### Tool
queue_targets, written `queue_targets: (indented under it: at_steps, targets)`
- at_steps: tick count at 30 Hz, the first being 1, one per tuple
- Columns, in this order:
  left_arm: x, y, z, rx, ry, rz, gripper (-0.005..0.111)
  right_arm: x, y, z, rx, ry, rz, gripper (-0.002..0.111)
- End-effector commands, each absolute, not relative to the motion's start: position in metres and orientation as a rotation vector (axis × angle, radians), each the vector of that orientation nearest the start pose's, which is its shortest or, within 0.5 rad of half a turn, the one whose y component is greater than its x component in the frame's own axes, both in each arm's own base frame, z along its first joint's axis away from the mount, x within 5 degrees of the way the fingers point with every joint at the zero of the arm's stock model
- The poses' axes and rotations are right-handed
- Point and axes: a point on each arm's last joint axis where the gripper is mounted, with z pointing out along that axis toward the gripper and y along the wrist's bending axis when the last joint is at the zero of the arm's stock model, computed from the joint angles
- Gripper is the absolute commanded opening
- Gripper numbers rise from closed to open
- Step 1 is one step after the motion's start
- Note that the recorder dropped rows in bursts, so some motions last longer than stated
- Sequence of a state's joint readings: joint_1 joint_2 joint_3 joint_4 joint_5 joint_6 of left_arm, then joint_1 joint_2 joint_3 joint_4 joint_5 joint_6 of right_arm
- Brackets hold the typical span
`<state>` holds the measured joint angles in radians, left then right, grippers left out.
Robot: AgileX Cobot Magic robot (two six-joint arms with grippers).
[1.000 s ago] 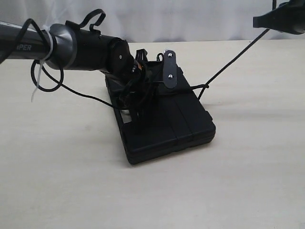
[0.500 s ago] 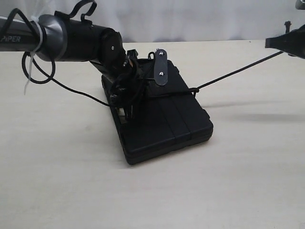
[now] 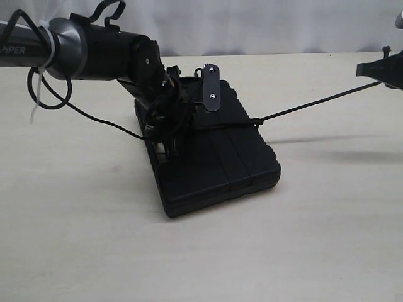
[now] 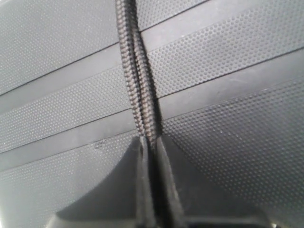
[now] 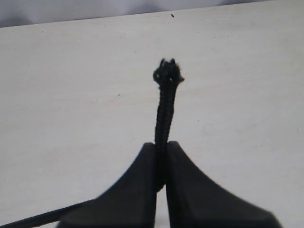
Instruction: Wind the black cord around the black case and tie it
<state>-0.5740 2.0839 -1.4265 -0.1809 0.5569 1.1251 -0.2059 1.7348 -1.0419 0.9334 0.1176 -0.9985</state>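
The black case (image 3: 220, 170) lies flat on the table in the exterior view, its ribbed lid (image 4: 228, 95) filling the left wrist view. The black cord (image 3: 308, 104) crosses the lid to a knot at the case's right edge (image 3: 255, 121), then runs taut up to the right. My left gripper (image 4: 151, 142) presses down on the lid, shut on two strands of the cord (image 4: 135, 71). My right gripper (image 5: 161, 145) is at the far right (image 3: 378, 69), shut on the cord near its end, the knotted tip (image 5: 167, 74) sticking out past the fingers.
The left arm (image 3: 94, 47) reaches in from the upper left, with thin glossy cables (image 3: 94, 116) looping below it. A pale tabletop (image 3: 283, 251) surrounds the case; a light curtain (image 3: 252, 25) hangs behind the table's far edge.
My right gripper has swung down and to the right, lowering the taut cord's angle. The left arm shifted slightly left, and the case shifted a little with it.
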Motion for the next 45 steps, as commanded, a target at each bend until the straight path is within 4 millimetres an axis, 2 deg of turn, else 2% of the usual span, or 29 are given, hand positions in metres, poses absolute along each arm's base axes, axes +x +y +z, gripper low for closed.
queue_targets:
  at_steps: [1, 3, 5, 11, 13, 15, 18, 22, 24, 25, 27, 28, 30, 31, 32, 33, 37, 39, 42, 44, 45]
  targets:
    - [0.357, -0.231, 0.14, 1.968, 1.963, -0.007, 0.0, 0.368, -0.086, 0.223, 0.174, 2.166, -0.163, 0.004]
    - [0.358, -0.232, 0.14, 1.958, 1.955, -0.001, 0.0, 0.368, -0.084, 0.221, 0.144, 2.183, -0.149, 0.004]
    - [0.359, -0.232, 0.14, 1.957, 1.954, 0.0, 0.0, 0.365, -0.084, 0.212, 0.123, 2.211, -0.172, 0.004]
    - [0.359, -0.232, 0.14, 1.957, 1.954, 0.0, 0.0, 0.355, -0.094, 0.159, 0.197, 2.306, -0.297, 0.004]
    - [0.36, -0.232, 0.141, 1.947, 1.946, 0.006, 0.0, 0.355, -0.093, 0.144, 0.243, 2.347, -0.269, 0.011]
    - [0.36, -0.232, 0.141, 1.944, 1.944, 0.008, 0.0, 0.355, -0.094, 0.133, 0.304, 2.371, -0.246, 0.026]
    - [0.36, -0.232, 0.141, 1.944, 1.944, 0.008, 0.0, 0.355, -0.094, 0.131, 0.351, 2.371, -0.231, 0.044]
    - [0.36, -0.233, 0.141, 1.939, 1.943, 0.009, 0.0, 0.359, -0.091, 0.153, 0.309, 2.33, -0.183, 0.045]
    - [0.361, -0.233, 0.141, 1.939, 1.939, 0.014, 0.0, 0.368, -0.08, 0.174, 0.195, 2.327, -0.047, 0.045]
    - [0.361, -0.233, 0.141, 1.937, 1.937, 0.015, 0.0, 0.373, -0.07, 0.184, 0.083, 2.34, 0.074, 0.045]
    - [0.362, -0.234, 0.142, 1.918, 1.933, 0.016, 0.0, 0.381, -0.047, 0.204, -0.27, 2.327, 0.281, 0.045]
    - [0.362, -0.234, 0.142, 1.918, 1.933, 0.016, 0.0, 0.38, -0.034, 0.208, -0.456, 2.317, 0.321, 0.045]
    - [0.362, -0.234, 0.142, 1.918, 1.933, 0.016, 0.0, 0.377, -0.016, 0.204, -0.695, 2.339, 0.265, 0.045]
    - [0.362, -0.234, 0.142, 1.918, 1.933, 0.016, 0.0, 0.375, 0.0, 0.197, -0.882, 2.353, 0.181, 0.045]
    - [0.362, -0.234, 0.142, 1.918, 1.933, 0.016, 0.0, 0.374, 0.005, 0.193, -0.949, 2.353, 0.125, 0.045]
    - [0.362, -0.234, 0.142, 1.918, 1.933, 0.016, 0.0, 0.374, 0.02, 0.187, -1.042, 2.337, 0.022, 0.045]
    - [0.362, -0.234, 0.142, 1.918, 1.933, 0.016, 0.0, 0.376, 0.051, 0.171, -1.252, 2.274, -0.119, 0.045]
    - [0.362, -0.234, 0.142, 1.916, 1.931, 0.016, 0.0, 0.376, 0.059, 0.163, -1.308, 2.265, -0.135, 0.045]
    - [0.362, -0.234, 0.142, 1.915, 1.93, 0.017, 0.0, 0.383, 0.057, 0.155, -1.221, 2.283, -0.156, 0.045]
    - [0.362, -0.234, 0.142, 1.915, 1.93, 0.017, 0.0, 0.386, 0.054, 0.151, -1.134, 2.308, -0.186, 0.038]
    - [0.362, -0.234, 0.142, 1.915, 1.93, 0.017, 0.0, 0.386, 0.052, 0.149, -1.179, 2.309, -0.219, 0.027]
